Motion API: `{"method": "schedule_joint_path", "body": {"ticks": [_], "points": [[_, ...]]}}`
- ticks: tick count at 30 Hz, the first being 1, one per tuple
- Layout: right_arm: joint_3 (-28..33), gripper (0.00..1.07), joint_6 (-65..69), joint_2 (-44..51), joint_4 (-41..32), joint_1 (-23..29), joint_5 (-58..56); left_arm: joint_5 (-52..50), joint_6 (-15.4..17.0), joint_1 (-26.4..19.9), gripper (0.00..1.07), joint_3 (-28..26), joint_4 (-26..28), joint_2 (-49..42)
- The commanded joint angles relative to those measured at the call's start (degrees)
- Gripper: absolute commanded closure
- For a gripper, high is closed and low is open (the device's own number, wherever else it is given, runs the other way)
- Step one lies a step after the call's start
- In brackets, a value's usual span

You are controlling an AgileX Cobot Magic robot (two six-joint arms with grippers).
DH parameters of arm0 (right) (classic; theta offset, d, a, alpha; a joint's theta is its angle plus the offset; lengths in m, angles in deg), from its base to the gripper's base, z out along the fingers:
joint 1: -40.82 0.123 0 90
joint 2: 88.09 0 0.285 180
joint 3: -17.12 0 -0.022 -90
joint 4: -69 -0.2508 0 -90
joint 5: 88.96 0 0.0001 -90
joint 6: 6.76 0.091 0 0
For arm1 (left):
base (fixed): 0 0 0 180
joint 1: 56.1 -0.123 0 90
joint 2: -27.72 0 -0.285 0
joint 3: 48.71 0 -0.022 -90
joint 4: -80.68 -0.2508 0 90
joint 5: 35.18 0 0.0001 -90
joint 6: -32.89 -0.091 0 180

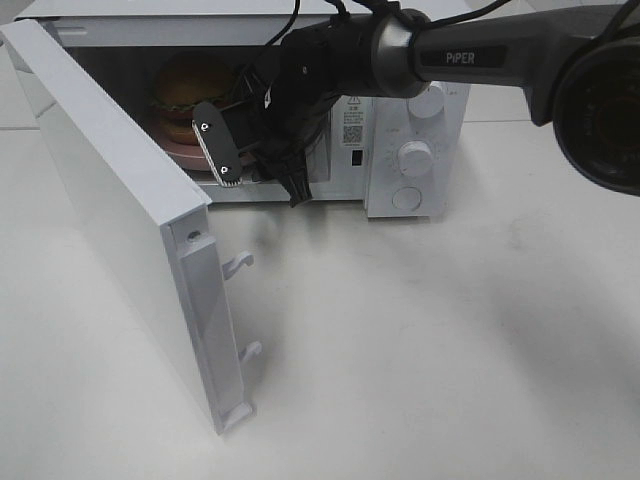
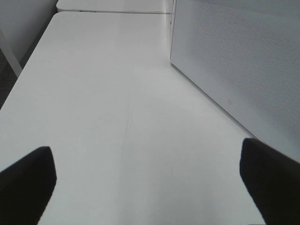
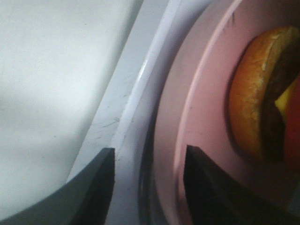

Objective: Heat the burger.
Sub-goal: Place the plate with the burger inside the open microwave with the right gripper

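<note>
With its door (image 1: pixel 110 210) swung wide toward the lower left of the exterior view, the microwave (image 1: pixel 385 190) stands at the top of the frame on a white table (image 1: pixel 450 350). The burger (image 1: pixel 190 85) sits inside the cavity at the upper left, resting on a pink plate (image 1: pixel 172 152). Its bun top shows to the left of the dark arm (image 1: pixel 470 55), which reaches in from the upper right and passes in front of the knobs (image 1: pixel 415 157).

The right gripper (image 1: pixel 258 165) hangs at the cavity mouth, just in front of the plate. In the right wrist view the right gripper (image 3: pixel 147 164) has its fingers (image 3: pixel 96 187) parted with a clear gap between them. One finger is over the white sill of the microwave and the other over the plate (image 3: pixel 206 117). The plate's rim runs through the gap, close to the finger on the plate side, and nothing is pinched. The burger (image 3: pixel 253 108) lies further in on the plate, apart from both fingers, with its bun, dark patty and a yellow layer showing.

The left gripper (image 2: pixel 147 183) is spread wide and empty above bare table (image 2: pixel 117 93), beside the microwave's perforated side wall (image 2: pixel 243 70). It does not appear in the exterior view.
</note>
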Motion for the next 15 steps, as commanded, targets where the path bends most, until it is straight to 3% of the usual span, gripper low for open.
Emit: {"method": "schedule_joint_path", "body": {"ticks": [1, 15], "points": [[4.58, 0.57, 0.80, 3.32, -0.06, 0.17, 2.29, -0.92, 0.11, 0.40, 0.07, 0.11, 0.57, -1.03], [21.20, 0.43, 0.80, 13.46, -0.11, 0.17, 9.28, -0.92, 0.11, 0.40, 0.07, 0.11, 0.57, -1.03]]}}
